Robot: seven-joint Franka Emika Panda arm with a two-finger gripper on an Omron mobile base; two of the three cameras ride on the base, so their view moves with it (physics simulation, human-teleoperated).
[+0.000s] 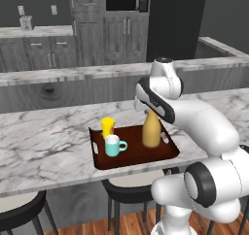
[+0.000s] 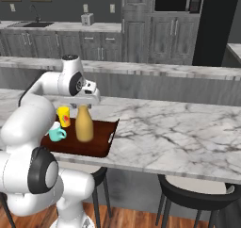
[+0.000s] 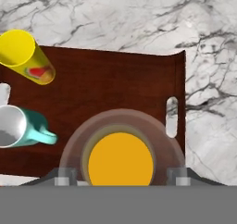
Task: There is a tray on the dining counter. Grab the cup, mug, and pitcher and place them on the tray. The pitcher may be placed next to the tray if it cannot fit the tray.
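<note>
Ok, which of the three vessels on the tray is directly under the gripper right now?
The tall mustard-yellow bottle-shaped pitcher, standing by the tray's handle end; the yellow tumbler and teal mug sit off to the side.

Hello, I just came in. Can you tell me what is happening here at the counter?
A white robot arm is loading drinkware onto the dark tray on the marble dining counter. The yellow cup, the teal mug and the mustard pitcher all stand upright on the tray. The gripper is directly above the pitcher, its fingertips on either side of the neck and spread wider than it, so it appears not to be squeezing it.
</note>
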